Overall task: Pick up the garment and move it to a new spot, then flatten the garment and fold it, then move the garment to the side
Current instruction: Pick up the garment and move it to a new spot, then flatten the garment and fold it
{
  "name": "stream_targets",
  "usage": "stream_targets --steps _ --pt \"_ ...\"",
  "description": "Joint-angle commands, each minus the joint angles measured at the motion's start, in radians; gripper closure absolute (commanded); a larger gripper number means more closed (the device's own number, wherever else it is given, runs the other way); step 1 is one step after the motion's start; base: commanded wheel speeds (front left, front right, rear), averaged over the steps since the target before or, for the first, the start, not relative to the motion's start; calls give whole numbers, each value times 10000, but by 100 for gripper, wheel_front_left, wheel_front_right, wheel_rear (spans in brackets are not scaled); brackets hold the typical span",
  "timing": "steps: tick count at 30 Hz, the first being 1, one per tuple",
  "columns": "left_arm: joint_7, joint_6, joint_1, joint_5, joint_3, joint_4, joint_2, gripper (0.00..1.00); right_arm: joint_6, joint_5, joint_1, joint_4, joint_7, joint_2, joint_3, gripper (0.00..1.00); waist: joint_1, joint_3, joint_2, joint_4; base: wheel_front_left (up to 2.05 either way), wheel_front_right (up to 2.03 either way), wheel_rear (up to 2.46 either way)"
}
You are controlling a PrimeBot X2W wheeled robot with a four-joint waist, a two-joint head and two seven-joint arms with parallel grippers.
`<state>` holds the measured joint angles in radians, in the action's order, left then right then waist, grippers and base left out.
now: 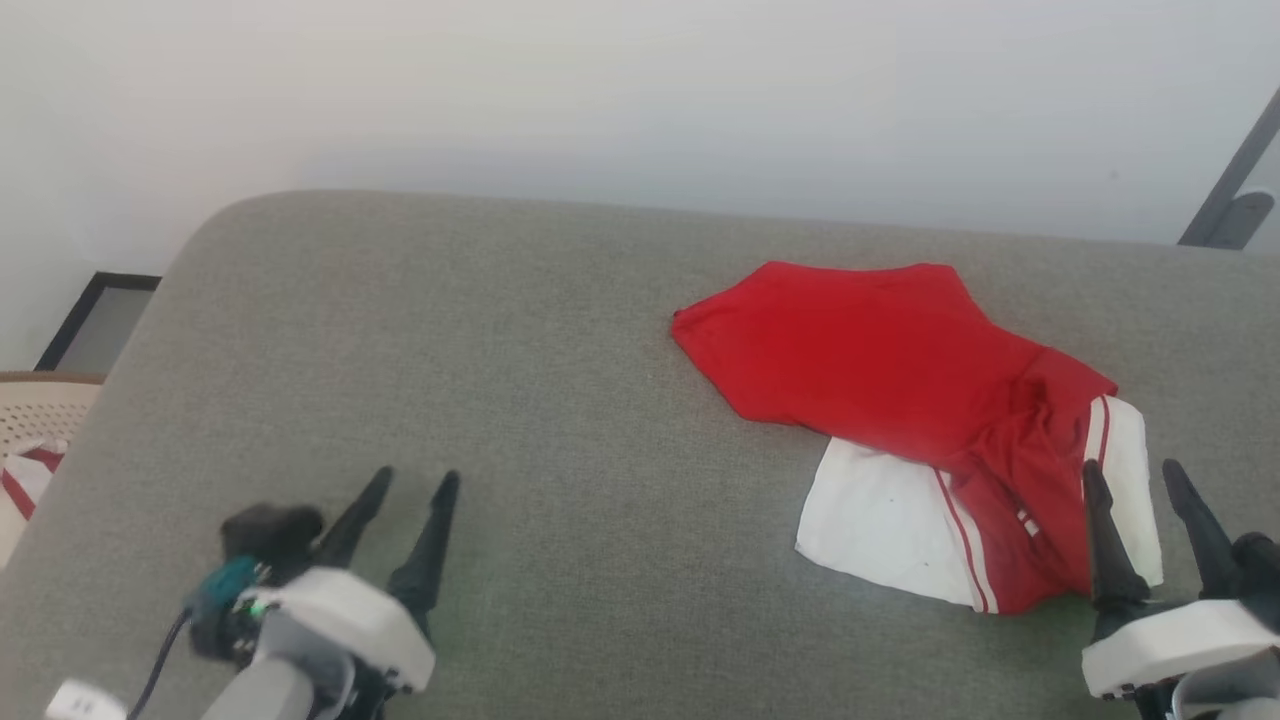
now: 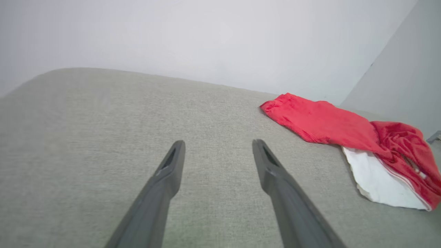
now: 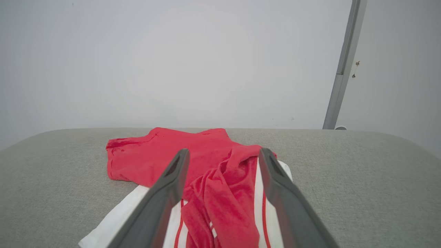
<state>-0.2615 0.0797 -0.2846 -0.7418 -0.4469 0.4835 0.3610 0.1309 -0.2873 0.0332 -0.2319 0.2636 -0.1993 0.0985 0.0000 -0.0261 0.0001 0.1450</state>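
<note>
Item: garment (image 1: 860,350), one, red soft fabric with white sleeve panels and striped trim, lying in a loose heap on the right half of the grey fabric-covered worktop (image 1: 450,330), toward its far edge. Condition: one red part is spread fairly flat on the far side; the near part is bunched and folded over a white sleeve (image 1: 880,520). Handling, by my estimate: light and limp, no stiffness; it will sag and drag when lifted, and a pinch may catch more than one layer. Best hold: the raised red ridge at the near bunched end, or a striped seam edge, where cloth stands clear of the worktop. My right gripper (image 1: 1131,468): jaws open, empty, at the garment's near right corner, straddling the bunched fold in the right wrist view; whether they touch cloth I cannot tell. My left gripper (image 1: 417,476): jaws open, empty, over bare worktop, well apart from the garment. Not legible: collar, hem, front or back, how the lower layers lie. Cut off at the left edge: a pale lattice object (image 1: 35,405), kind uncertain.
</note>
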Motion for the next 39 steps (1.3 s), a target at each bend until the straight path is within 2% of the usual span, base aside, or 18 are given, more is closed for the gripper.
stream_targets --steps 1,5,8,14,25,32,39 --pt "-48 -166 518 614 558 -529 -102 0 -3 -53 -128 53 11 -6 30 0 0 50 -1 -65 0 0 0" --pt "-49 -734 1625 2311 1732 -1739 -225 0 -3 36 -123 267 11 2 21 0 0 55 -1 -312 0 0 0" --pt "-50 -881 2216 3173 2499 -2596 -518 0 -3 91 9 496 11 47 -30 0 0 38 -1 -538 0 0 0" --pt "-49 -461 2864 4117 3376 -3540 -1206 0 -3 71 183 920 11 141 -12 0 0 -45 -1 -888 0 0 0" --pt "-50 106 2908 4973 4048 -3273 -1955 0 -3 56 173 976 11 365 -24 0 0 -212 -1 -1108 0 0 0" --pt "-50 273 2735 5236 4212 -3173 -2165 0 -3 49 247 974 11 431 50 0 0 -255 -1 -1096 0 0 0" --pt "-50 449 1845 5289 3510 -2800 -2243 0 -3 2 388 993 11 598 -38 0 0 -493 -1 -1219 0 0 0"
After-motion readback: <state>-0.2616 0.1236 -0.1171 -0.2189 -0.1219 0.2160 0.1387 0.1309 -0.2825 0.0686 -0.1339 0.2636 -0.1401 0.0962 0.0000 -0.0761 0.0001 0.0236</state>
